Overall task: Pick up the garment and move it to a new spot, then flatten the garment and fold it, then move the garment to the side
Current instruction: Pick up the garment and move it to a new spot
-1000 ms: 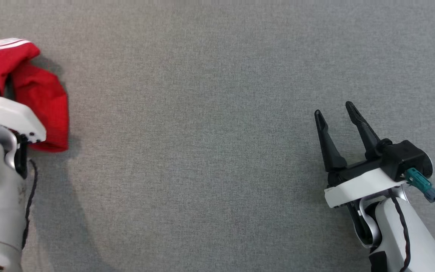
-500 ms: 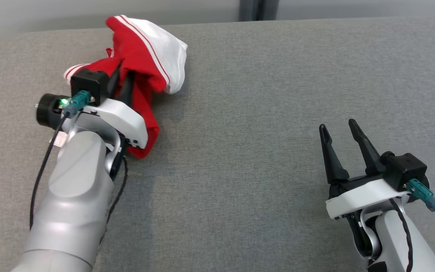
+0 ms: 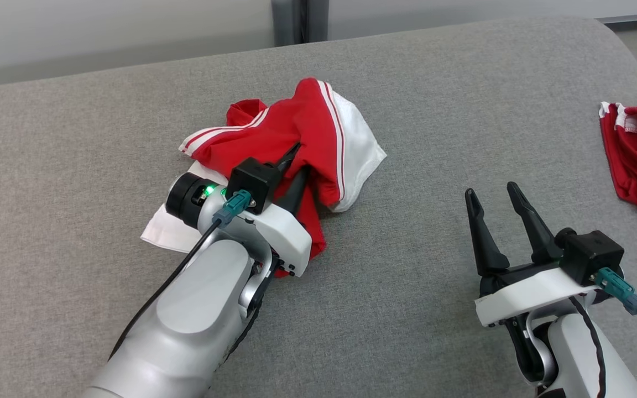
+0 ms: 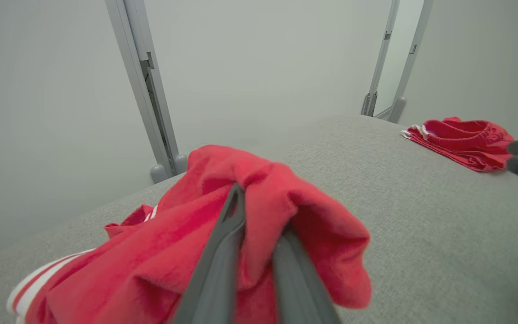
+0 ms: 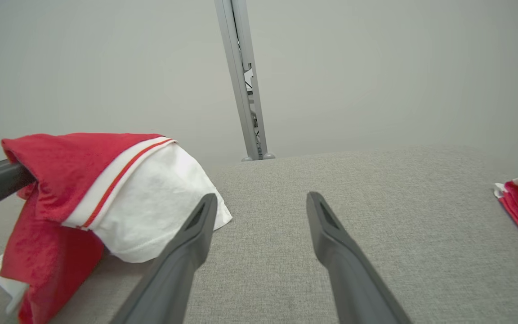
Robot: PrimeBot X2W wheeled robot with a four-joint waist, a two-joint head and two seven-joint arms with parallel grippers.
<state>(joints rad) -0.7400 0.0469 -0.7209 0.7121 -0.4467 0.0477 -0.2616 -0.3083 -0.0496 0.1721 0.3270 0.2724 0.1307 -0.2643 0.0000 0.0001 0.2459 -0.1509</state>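
Fingers (image 4: 220,256) of the left gripper (image 3: 298,166) are pinched nearly together w/ a fold of the garment (image 3: 307,127) caught btwn them. In the left wrist view red cloth drapes over the right finger's tip and hangs down either side. Garment's a red and white piece w/ thin stripes along the seams, bunched in a heap on the grey padded surface (image 3: 434,83), roughly mid-surface and a bit to the robot's left. Top of the heap stands up in a peak where the fingers hold it. Lower edges, incl. a white corner beside the wrist, lie on the surface.

Right gripper (image 3: 490,189) sits low at the robot's right, well apart from the heap, fingers spread wide w/ nothing btwn them, just grey fabric behind. It isn't touching the surface. In the right wrist view the garment's white panel w/ its red stripe is off to the left of that gripper's fingers, not touching.

Second red garment (image 3: 636,160) lies at the far right edge of the surface, near the rounded corner, well away from both grippers. Behind the surface, a grey metal post (image 3: 291,19) stands against a plain pale wall (image 3: 103,33).
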